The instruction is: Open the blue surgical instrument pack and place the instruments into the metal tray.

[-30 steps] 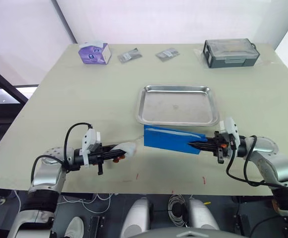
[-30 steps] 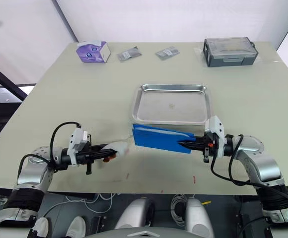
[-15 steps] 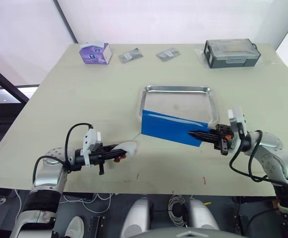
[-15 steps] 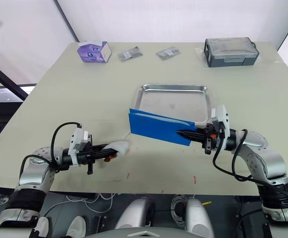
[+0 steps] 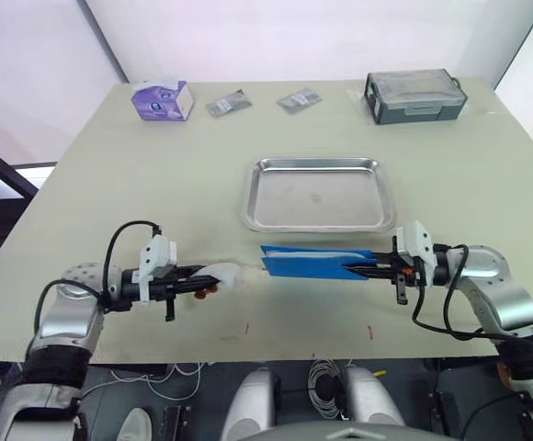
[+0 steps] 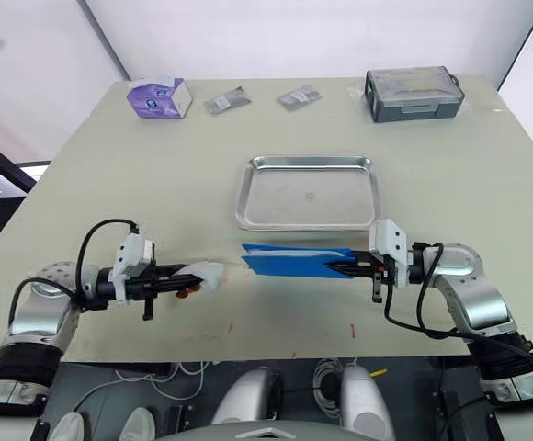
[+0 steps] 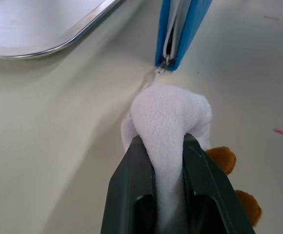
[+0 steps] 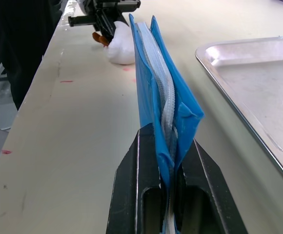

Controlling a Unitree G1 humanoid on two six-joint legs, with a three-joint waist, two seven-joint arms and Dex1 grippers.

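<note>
Nearest, the left claw [image 5: 213, 282] clamps a white wad [image 5: 227, 275] and the right claw [image 5: 363, 269] pinches the pack [image 5: 314, 262], both close to the table's [image 5: 138, 175] front edge. Just beyond lies the tray [image 5: 320, 194], bare table around it; boxes [image 5: 413, 96] line the far edge.

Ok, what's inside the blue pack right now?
Between the blue surgical instrument pack's two blue walls, pinched by the right gripper, a white zipper shows. Any instruments are hidden.

The pale table [image 5: 138, 184] bears the metal tray [image 5: 320, 194] beyond the right gripper [image 5: 363, 269], farther off a purple box [image 5: 160, 98], two sachets [image 5: 228, 103], perhaps foil, and a grey box [image 5: 413, 96].
</note>
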